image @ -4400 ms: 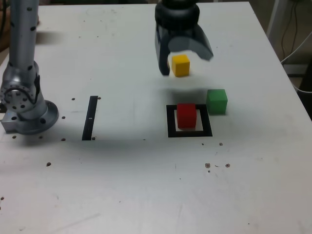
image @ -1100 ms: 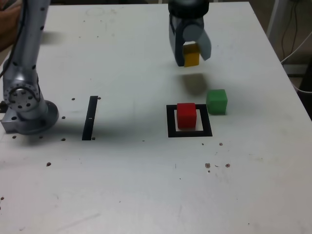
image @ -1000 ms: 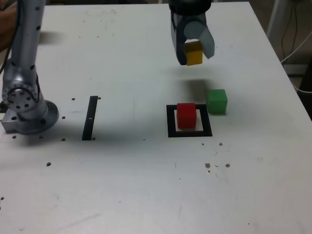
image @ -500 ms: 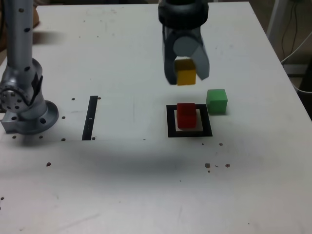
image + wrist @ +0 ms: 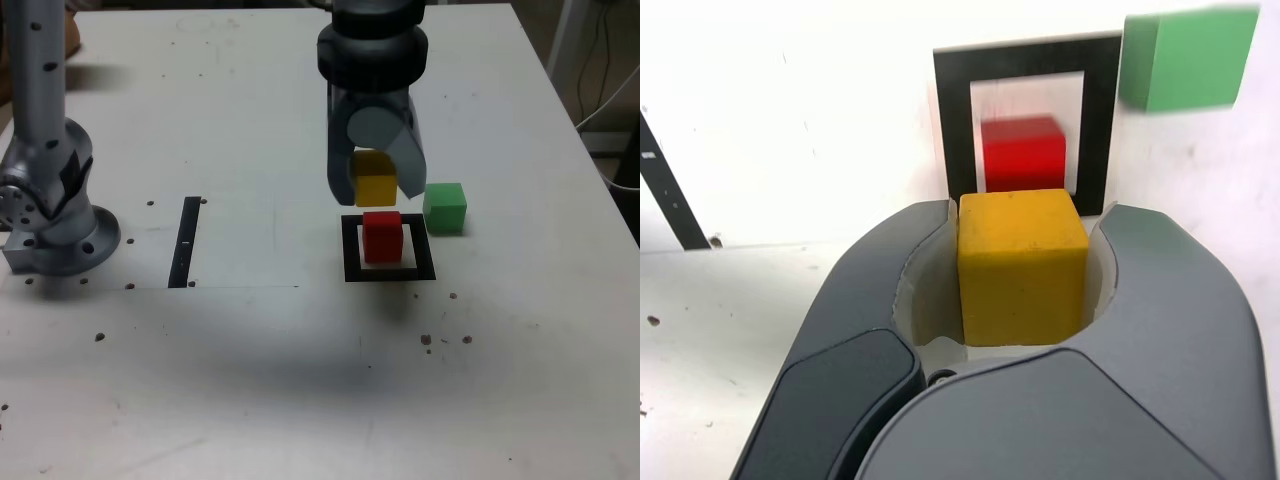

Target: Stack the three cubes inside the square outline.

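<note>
Bright light washes over the white counter (image 5: 250, 400), which is speckled with brown marks. A pale cable (image 5: 610, 98) hangs beyond its edge at the exterior view's right, against a dim background.

Arm (image 5: 42, 110): grey tube, dark spots | base (image 5: 75, 240): round, grey | black cable beside base | gripper (image 5: 1023, 270): curved dark-grey shells, paler inner faces, black seams

Bright tabletop, soft shadows — wrist view glaring white, red cube (image 5: 1024, 155) blurred
</note>
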Controlling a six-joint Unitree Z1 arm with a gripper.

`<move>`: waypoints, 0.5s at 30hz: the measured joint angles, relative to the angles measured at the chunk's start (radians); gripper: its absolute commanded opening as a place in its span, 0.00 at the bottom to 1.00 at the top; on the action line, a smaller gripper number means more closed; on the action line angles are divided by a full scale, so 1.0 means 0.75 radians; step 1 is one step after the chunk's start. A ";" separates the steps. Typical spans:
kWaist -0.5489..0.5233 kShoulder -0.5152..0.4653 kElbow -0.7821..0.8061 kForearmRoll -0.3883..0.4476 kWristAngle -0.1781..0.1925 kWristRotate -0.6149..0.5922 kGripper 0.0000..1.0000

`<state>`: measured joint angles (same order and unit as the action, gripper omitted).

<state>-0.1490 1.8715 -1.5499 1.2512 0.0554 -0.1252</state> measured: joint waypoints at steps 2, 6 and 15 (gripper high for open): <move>0.000 0.001 0.012 0.000 0.000 -0.014 0.11; -0.003 0.013 0.045 -0.009 0.001 -0.028 0.11; -0.003 0.025 0.073 -0.061 -0.004 -0.034 0.11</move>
<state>-0.1511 1.8903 -1.4952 1.2051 0.0527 -0.1505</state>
